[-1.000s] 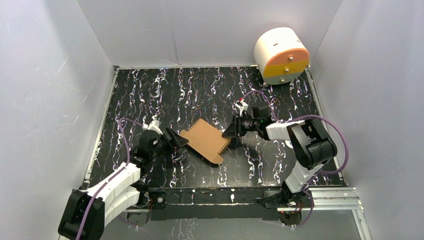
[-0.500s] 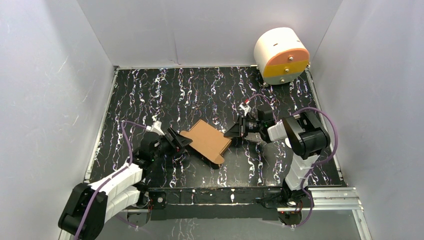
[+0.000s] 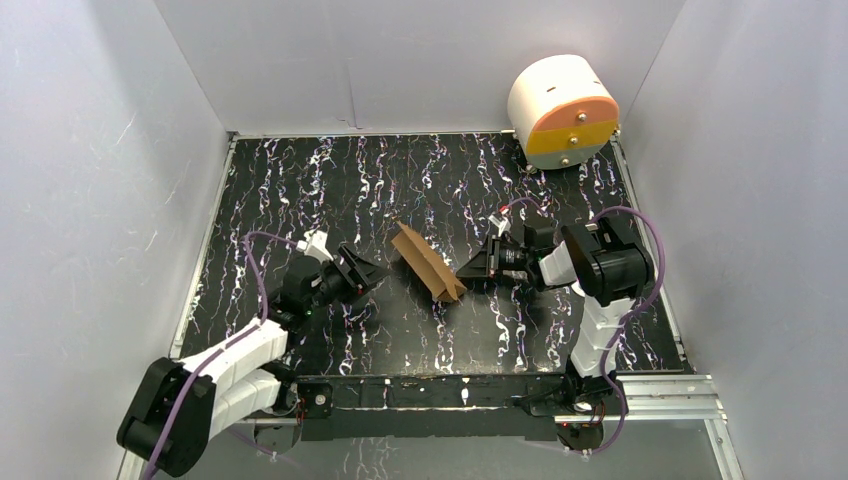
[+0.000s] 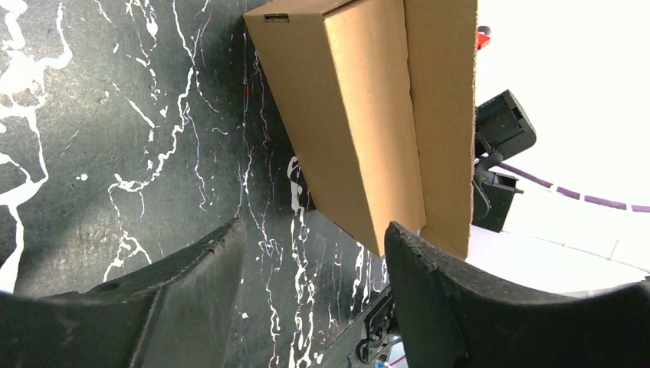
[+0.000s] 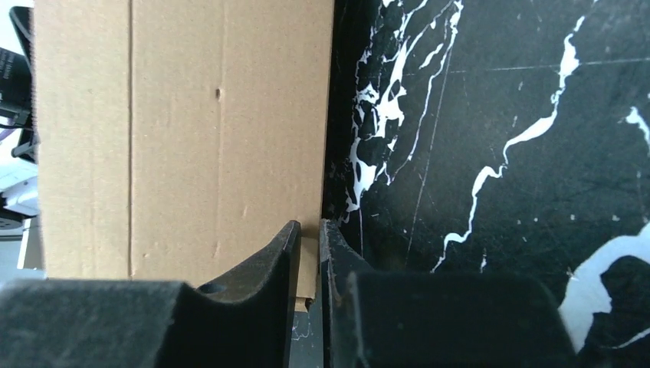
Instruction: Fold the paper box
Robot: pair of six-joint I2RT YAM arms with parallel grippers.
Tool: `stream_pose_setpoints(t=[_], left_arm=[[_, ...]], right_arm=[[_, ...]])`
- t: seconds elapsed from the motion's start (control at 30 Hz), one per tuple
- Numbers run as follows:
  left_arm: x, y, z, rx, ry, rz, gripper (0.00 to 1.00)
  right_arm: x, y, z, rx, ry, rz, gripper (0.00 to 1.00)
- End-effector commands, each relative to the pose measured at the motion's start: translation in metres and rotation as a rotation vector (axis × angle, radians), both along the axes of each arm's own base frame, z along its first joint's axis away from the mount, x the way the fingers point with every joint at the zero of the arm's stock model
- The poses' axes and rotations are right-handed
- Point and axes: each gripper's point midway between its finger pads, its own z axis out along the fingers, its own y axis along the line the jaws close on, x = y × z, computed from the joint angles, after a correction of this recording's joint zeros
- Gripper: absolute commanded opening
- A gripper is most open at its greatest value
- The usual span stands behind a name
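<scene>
Working over the black marbled surface (image 3: 300, 180), with the white cylinder (image 3: 560, 100) well apart in the far right corner, I have the box (image 3: 428, 262) near the middle, between my two arms.

A second ago the box lay flat, a broad brown sheet seen from above. Now it is tipped up on its long edge and leaning, so from above it shows as only a narrow strip. The left wrist view shows two creased panels meeting at a fold, with a small slot at the upper end.

My right jaws are clenched on the box: in the right wrist view a thin tab of cardboard is pinched between the two fingers (image 5: 253, 268) at its lower edge. My right arm has drawn in and turned that edge, and this is what stood the box up.

My left jaws, which were at the box's left flap, are now released and spread wide, holding nothing, near the box but not touching it.

I judge the fold is begun rather than finished. With the panels raised off the surface, my free left jaws could press one panel over along its crease. The pinch is slim, so the box may swing or slip.
</scene>
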Motion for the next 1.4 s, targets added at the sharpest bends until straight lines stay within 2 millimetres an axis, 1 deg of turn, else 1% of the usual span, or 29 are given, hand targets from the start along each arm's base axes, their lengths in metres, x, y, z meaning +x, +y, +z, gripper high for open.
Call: stream_pose_setpoints(t=[0.0,0.07,0.17,0.33,0.4,0.53,0.63,0.73,0.83,1.1,1.23,1.33,1.37], left_arm=[[0.013,-0.011,0.020,-0.017,-0.069,-0.027,0.61],[0.016,-0.016,0.019,-0.009,-0.068,-0.045,0.59],[0.022,-0.024,0.012,0.008,-0.054,-0.063,0.57],[0.038,-0.035,0.003,0.043,-0.051,-0.080,0.53],[0.043,-0.041,0.000,0.054,-0.048,-0.095,0.52],[0.052,-0.054,-0.005,0.063,-0.042,-0.131,0.51],[0.058,-0.060,-0.011,0.076,-0.039,-0.141,0.51],[0.062,-0.066,-0.012,0.077,-0.038,-0.153,0.49],[0.063,-0.072,-0.011,0.079,-0.047,-0.165,0.47],[0.062,-0.081,-0.013,0.102,-0.067,-0.175,0.45],[0.057,-0.079,-0.012,0.116,-0.084,-0.184,0.45],[0.051,-0.079,-0.007,0.115,-0.102,-0.185,0.45],[0.048,-0.078,-0.008,0.118,-0.103,-0.182,0.45]], right_arm=[[0.004,0.000,-0.004,-0.040,-0.041,0.008,0.25],[0.007,-0.002,-0.004,-0.065,-0.059,0.001,0.26],[0.013,-0.005,-0.007,-0.123,-0.086,-0.017,0.28],[0.028,-0.013,-0.002,-0.225,-0.158,-0.052,0.34],[0.034,-0.015,0.004,-0.252,-0.189,-0.068,0.36],[0.047,-0.015,0.019,-0.291,-0.258,-0.073,0.44],[0.058,-0.013,0.029,-0.318,-0.318,-0.064,0.47],[0.063,-0.005,0.039,-0.325,-0.367,-0.041,0.50],[0.062,0.013,0.046,-0.331,-0.423,0.019,0.52],[0.047,0.056,0.046,-0.316,-0.515,0.212,0.56],[0.044,0.072,0.043,-0.305,-0.553,0.301,0.58],[0.042,0.085,0.044,-0.276,-0.595,0.368,0.58],[0.037,0.087,0.040,-0.284,-0.595,0.407,0.59]])
